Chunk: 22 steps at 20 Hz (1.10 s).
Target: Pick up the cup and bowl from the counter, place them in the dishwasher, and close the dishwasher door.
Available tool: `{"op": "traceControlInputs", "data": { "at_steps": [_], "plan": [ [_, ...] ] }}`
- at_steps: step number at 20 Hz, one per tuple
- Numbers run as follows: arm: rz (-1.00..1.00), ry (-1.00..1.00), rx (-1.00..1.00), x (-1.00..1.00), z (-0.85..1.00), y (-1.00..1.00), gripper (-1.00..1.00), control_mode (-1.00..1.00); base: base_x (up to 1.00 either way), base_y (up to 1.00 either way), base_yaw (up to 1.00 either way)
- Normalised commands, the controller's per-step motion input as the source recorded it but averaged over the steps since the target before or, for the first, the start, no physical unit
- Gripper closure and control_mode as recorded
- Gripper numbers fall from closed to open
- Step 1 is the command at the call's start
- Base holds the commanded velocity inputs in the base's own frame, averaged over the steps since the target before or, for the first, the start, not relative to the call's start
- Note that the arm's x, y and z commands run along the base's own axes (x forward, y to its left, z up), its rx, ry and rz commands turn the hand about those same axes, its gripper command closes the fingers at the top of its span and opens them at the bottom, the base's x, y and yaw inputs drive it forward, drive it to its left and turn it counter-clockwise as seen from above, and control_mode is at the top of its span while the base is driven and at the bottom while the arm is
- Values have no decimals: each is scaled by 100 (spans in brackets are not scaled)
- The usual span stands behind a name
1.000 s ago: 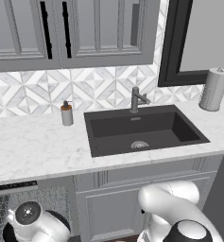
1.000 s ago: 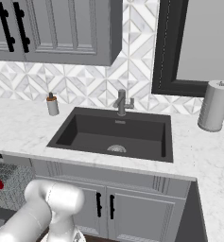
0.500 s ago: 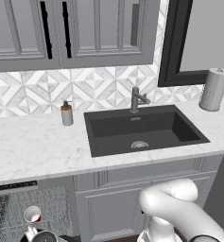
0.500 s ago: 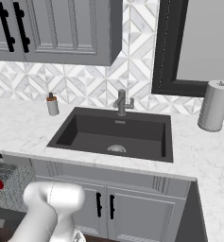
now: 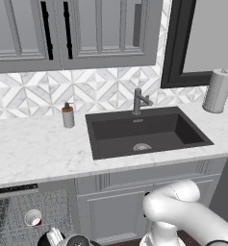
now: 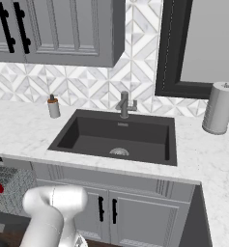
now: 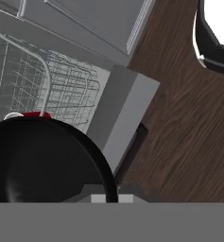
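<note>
**Gripper carries black bowl down toward open dishwasher rack**

Gripper [image 7: 106, 198], its jaws pressed tight on the rim of the bowl [image 7: 42, 160], hangs low beside the kitchen cabinets with the glossy black dish close in front of the hand camera. The bowl spreads away from the fingers toward the wire rack [image 7: 61, 85], so the coming move appears to be a short carry in that direction and down onto the wires.

Just past the bowl's far edge, the cup [image 7: 30, 115] peeks out as a sliver of red with a pale rim; in the left base view it sits in the rack, apparently on its side with its whitish mouth facing the camera. It looks to be the nearest obstacle: the bowl would need to land beside it, not on it.

Alongside the rack, on the side toward the wood floor [image 7: 184, 118], a flat grey panel, probably the dishwasher door [image 7: 125, 108], lies open and still has to be shut.

Above, the counter [image 5: 38, 153] holds only a soap dispenser [image 5: 68, 115] near the sink [image 5: 144, 132], with a paper towel roll [image 5: 217, 90] well away at the far end. The dishwasher [image 5: 14, 214] stands open under the counter, left of the sink.
</note>
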Motion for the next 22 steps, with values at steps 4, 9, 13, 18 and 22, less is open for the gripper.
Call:
{"op": "traceControlInputs", "data": {
  "at_steps": [4, 9, 13, 18, 22],
  "plan": [
    [0, 4, 6, 40, -13, -21, 100, -100, 0, 0, 0],
    [0, 5, 3, 42, -17, -8, 100, -100, 0, 0, 0],
    [0, 12, 0, 46, -13, 0, 100, -100, 0, 0, 0],
    [0, 6, 0, 47, -15, 0, 100, -100, 0, 0, 0],
    [-6, -6, 0, 21, -32, 11, 100, -100, 0, 0, 0]
  ]
}}
